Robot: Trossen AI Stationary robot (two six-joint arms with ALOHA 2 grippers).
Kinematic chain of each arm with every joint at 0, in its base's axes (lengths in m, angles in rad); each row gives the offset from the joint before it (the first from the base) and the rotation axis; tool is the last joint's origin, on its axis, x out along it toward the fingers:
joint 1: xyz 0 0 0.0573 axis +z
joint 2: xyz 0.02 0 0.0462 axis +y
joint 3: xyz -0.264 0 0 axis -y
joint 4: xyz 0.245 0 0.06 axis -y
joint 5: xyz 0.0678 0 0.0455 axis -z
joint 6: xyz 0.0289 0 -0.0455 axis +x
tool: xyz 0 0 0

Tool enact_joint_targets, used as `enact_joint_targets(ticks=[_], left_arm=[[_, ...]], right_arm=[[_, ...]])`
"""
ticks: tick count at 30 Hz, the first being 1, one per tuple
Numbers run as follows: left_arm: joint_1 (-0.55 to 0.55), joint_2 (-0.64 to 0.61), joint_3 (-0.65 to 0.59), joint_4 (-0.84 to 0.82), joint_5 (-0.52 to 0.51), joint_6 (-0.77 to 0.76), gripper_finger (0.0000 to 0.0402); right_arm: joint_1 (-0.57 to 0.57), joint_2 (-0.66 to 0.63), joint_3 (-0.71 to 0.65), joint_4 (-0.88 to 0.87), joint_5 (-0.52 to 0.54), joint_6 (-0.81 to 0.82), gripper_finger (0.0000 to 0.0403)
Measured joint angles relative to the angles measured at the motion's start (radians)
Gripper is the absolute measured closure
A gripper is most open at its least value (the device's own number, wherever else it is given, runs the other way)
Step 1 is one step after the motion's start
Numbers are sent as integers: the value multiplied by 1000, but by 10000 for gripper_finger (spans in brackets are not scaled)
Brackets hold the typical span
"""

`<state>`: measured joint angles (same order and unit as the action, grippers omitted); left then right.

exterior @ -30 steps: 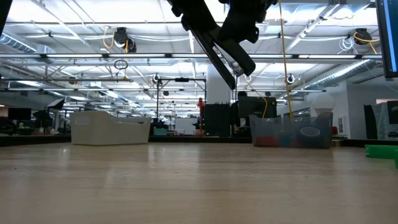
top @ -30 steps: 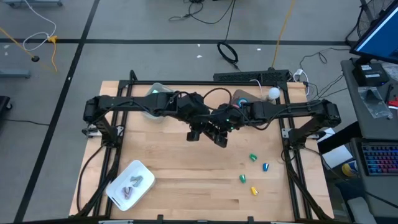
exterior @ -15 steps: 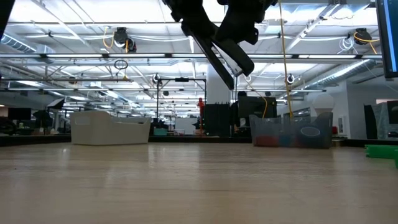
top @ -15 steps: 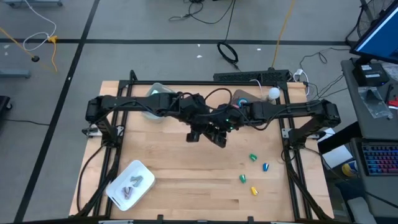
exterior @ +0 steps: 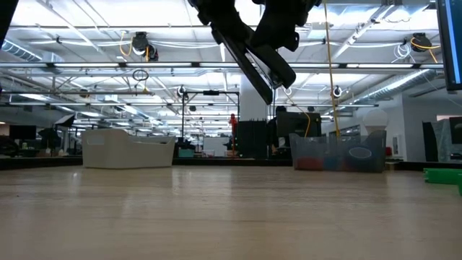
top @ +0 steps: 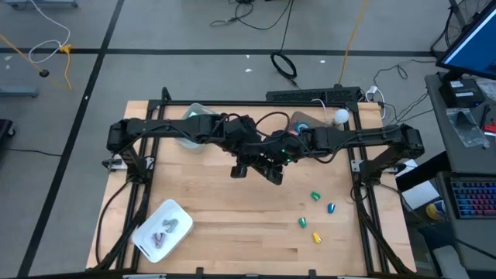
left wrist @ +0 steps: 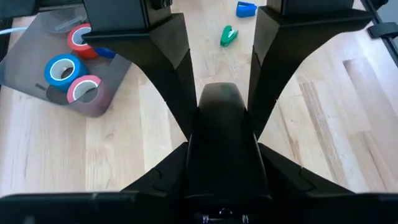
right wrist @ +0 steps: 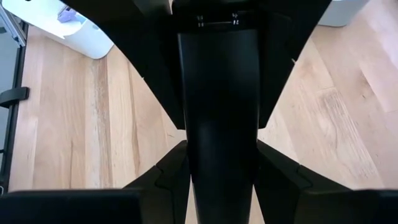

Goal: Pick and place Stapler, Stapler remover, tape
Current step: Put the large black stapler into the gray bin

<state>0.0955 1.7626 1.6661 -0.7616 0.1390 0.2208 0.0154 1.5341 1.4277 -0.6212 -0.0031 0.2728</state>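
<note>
Right gripper (right wrist: 222,134) is held above the middle of the table, its fingers pressed on either side of a long black stapler (right wrist: 221,81), which hangs clear of the table top. Left gripper (left wrist: 217,37) meets it from the opposite side, lined up on the same stapler; it has closed on it. Both arms reach inward from the left and right edges and cross near the middle, nearer the far edge than the near one. A clear bin (left wrist: 37,43) at the far edge towards the right corner holds the tape (left wrist: 62,68): red and blue rolls are visible; how many in all cannot be told. A white bin (top: 194,116) stands at the far edge towards the left corner; its contents cannot be seen. A white tray (top: 177,211) at the near-left corner holds small grey pieces. Four coloured stapler removers (top: 315,196) lie loose on the table towards the near-right corner.
</note>
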Motion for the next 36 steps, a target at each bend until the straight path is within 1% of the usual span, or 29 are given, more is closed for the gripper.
enact_joint_targets(ticks=[5,6,8,10,12,14,16,19,20,24,27,31,33,36], left_arm=[[8,0,0,-42,0,-6,255],[9,0,0,-50,-3,-13,256],[11,-5,0,-85,-22,-27,257],[15,-7,-3,-142,-81,-43,257],[20,-16,-6,-162,-134,-51,257],[22,-28,-3,-207,-191,-56,257],[28,-40,-1,-270,-202,-83,257],[46,-47,-3,-332,-211,-128,257],[51,-49,-3,-353,-231,-150,257],[71,-66,-4,-481,-383,-242,257],[93,-83,-8,-538,-484,-328,257],[125,-136,-8,-581,-544,-411,257],[134,-165,-8,-584,-574,-433,257],[147,-228,-33,-561,-619,-459,257]], right_arm=[[-1,1,2,-16,2,-8,272],[-1,1,2,-22,4,-8,259],[-2,1,4,-34,6,-2,217],[-2,-1,4,-53,-11,7,172],[3,-2,5,-49,-21,15,135],[2,-2,5,-64,-18,22,108],[-1,-5,5,-79,-5,31,92],[-1,-9,5,-99,-1,47,81],[0,-9,5,-111,-2,49,80],[0,-9,5,-172,-1,60,81],[-1,-9,5,-219,0,59,85],[0,-9,5,-269,0,48,87],[3,-9,4,-301,1,9,87],[11,-18,0,-317,47,-8,87]])
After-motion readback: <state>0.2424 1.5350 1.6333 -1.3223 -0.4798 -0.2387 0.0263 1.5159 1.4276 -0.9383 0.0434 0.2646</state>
